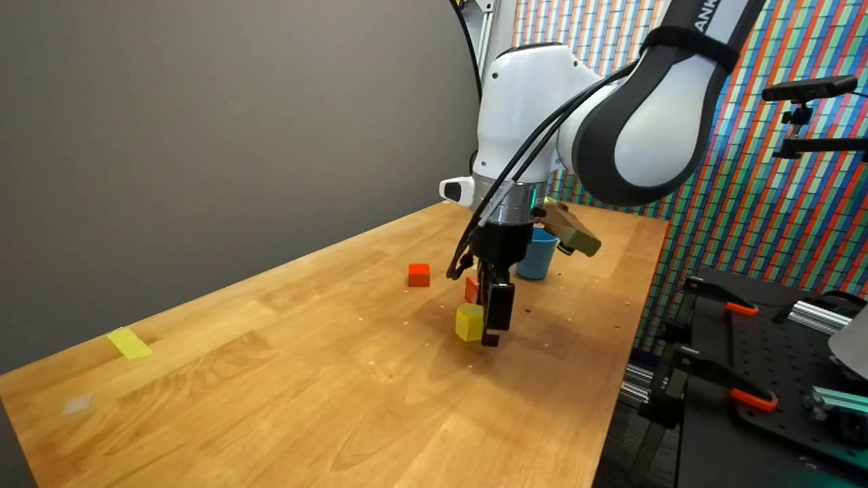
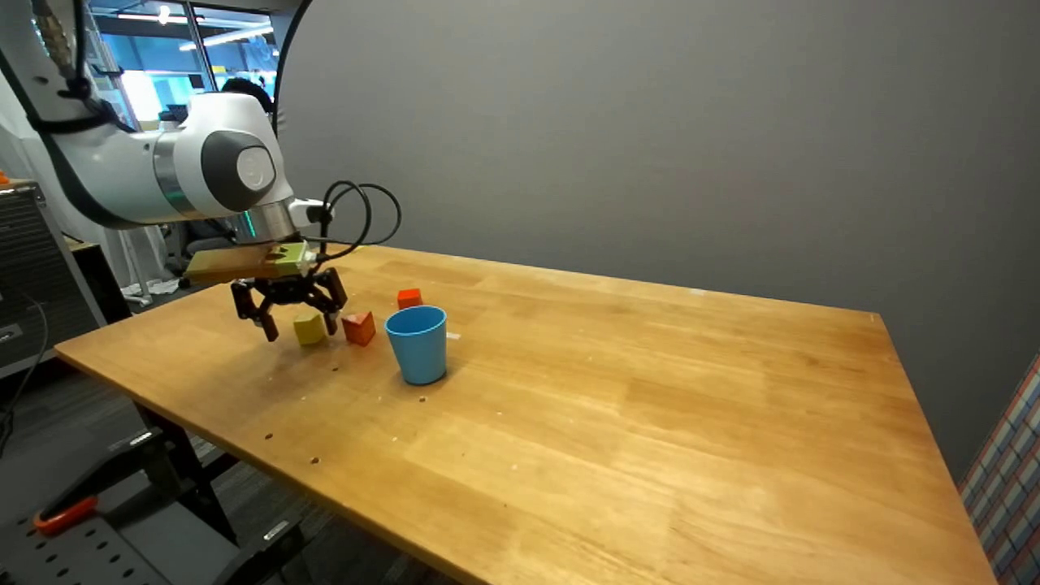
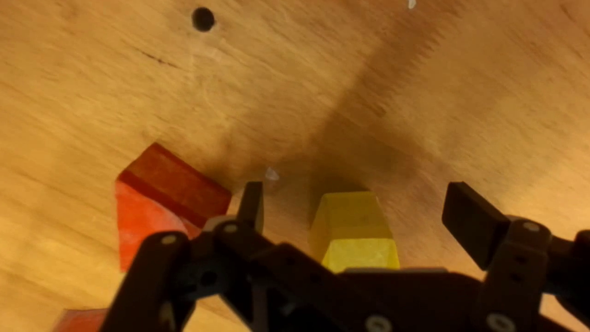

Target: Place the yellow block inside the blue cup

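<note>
The yellow block (image 1: 468, 323) stands on the wooden table under the gripper and also shows in an exterior view (image 2: 309, 330). My gripper (image 2: 301, 331) is open and low over the table, with its fingers on either side of the block. In the wrist view the yellow block (image 3: 358, 221) lies between the two spread fingers, with gaps on both sides; its near part is hidden by the gripper body. The blue cup (image 2: 418, 348) stands upright on the table, apart from the gripper. It is partly hidden behind the gripper in an exterior view (image 1: 537, 256) and out of the wrist view.
A red block (image 2: 358, 328) sits between the yellow block and the cup, close beside one finger in the wrist view (image 3: 175, 184). Another red block (image 1: 418, 275) stands farther toward the grey wall. A flat yellow tape patch (image 1: 129, 343) is on the table (image 1: 305, 420).
</note>
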{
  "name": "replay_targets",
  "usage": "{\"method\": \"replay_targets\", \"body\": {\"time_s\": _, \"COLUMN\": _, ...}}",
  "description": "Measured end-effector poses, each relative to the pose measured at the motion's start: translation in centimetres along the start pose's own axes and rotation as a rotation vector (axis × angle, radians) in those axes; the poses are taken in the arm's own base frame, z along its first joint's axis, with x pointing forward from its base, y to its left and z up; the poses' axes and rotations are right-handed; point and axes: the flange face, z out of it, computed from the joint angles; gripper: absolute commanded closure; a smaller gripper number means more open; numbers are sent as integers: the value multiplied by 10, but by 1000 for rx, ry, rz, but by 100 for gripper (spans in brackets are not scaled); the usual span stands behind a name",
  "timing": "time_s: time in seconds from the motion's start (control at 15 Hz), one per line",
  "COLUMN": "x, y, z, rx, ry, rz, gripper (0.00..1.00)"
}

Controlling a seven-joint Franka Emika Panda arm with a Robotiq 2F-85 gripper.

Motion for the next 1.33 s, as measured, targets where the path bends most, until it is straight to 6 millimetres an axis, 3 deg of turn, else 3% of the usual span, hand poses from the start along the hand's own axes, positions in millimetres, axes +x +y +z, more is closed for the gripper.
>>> {"method": "replay_targets", "body": {"time_s": 0.27, "x": 9, "y": -7, "z": 8, "rx": -1, "ry": 7, "rz": -19, "gripper": 0}}
{"method": "replay_targets", "body": {"time_s": 0.33, "x": 11, "y": -8, "z": 10, "rx": -2, "ry": 9, "rz": -24, "gripper": 25}}
{"method": "replay_targets", "body": {"time_s": 0.4, "x": 13, "y": -9, "z": 11, "rx": -5, "ry": 13, "rz": -30, "gripper": 26}}
{"method": "replay_targets", "body": {"time_s": 0.87, "x": 25, "y": -7, "z": 6, "rx": -82, "ry": 45, "rz": -58, "gripper": 80}}
{"method": "replay_targets", "body": {"time_s": 1.07, "x": 24, "y": 8, "z": -3, "rx": -151, "ry": 50, "rz": -41, "gripper": 78}}
{"method": "replay_targets", "body": {"time_s": 1.33, "x": 22, "y": 48, "z": -28, "rx": -261, "ry": 65, "rz": 58, "gripper": 78}}
